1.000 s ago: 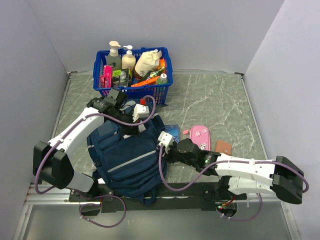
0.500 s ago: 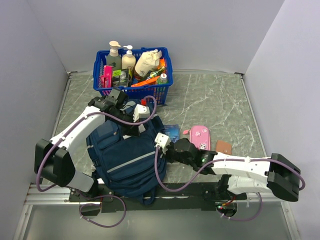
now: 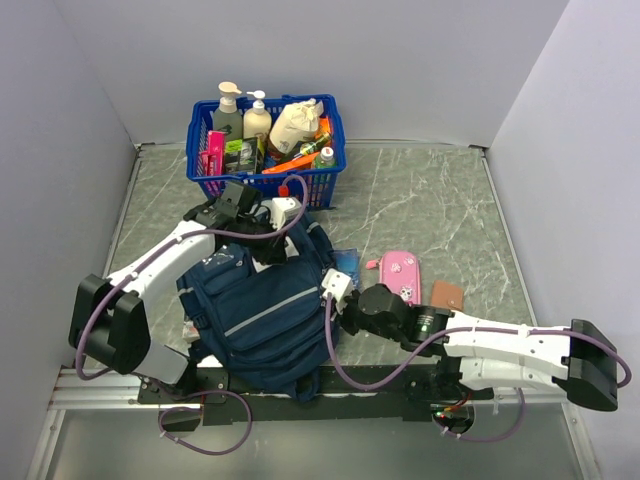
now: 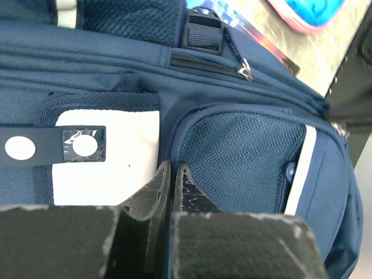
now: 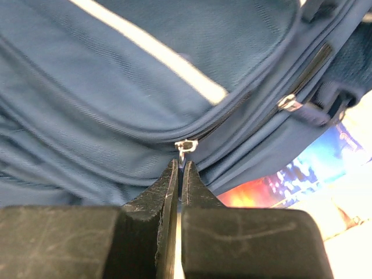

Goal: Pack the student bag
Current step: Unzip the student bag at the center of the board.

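The student bag (image 3: 262,312), navy with a pale stripe, lies near the front left of the table. My left gripper (image 3: 270,243) rests on its upper end. In the left wrist view this gripper (image 4: 172,167) is shut, pinching a fold of the bag's fabric between a white patch (image 4: 110,152) and a mesh pocket (image 4: 244,157). My right gripper (image 3: 336,300) is at the bag's right edge. In the right wrist view it (image 5: 181,164) is shut on a silver zipper pull (image 5: 186,145) of the bag (image 5: 116,87), just below the closed zipper.
A blue basket (image 3: 330,125) full of bottles stands at the back. A colourful booklet (image 3: 346,262) lies partly under the bag's right side. A pink case (image 3: 399,273) and a small brown item (image 3: 447,294) lie to its right. Grey walls enclose the table.
My right gripper has shut on the zipper pull. The bag has shifted and turned slightly to the right, with the left gripper still holding its top.
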`<act>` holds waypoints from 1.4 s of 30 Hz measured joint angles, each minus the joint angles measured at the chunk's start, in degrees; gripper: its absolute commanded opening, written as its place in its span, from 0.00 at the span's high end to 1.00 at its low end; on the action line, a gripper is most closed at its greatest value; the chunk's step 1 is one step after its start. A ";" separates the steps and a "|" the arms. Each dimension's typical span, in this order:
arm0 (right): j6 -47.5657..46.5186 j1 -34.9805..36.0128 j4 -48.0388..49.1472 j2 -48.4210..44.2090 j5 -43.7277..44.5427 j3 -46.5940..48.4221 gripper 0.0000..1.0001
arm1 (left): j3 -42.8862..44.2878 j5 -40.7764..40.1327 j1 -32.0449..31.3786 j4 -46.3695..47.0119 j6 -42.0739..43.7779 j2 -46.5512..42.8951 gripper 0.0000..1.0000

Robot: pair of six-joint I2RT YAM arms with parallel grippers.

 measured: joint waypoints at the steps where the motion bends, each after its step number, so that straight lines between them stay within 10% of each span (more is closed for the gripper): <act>1: 0.63 0.61 -0.63 -0.11 0.79 0.00 1.00 | 0.00 -0.76 -0.11 0.79 -1.60 0.35 0.99; 19: 9.33 12.83 -10.84 11.82 11.15 10.38 1.00 | 3.19 -7.43 -3.04 4.50 -21.31 7.34 0.99; 42: 3.78 15.78 -8.28 33.24 1.09 29.40 0.90 | 6.10 -13.42 -5.27 6.47 -31.01 7.87 0.99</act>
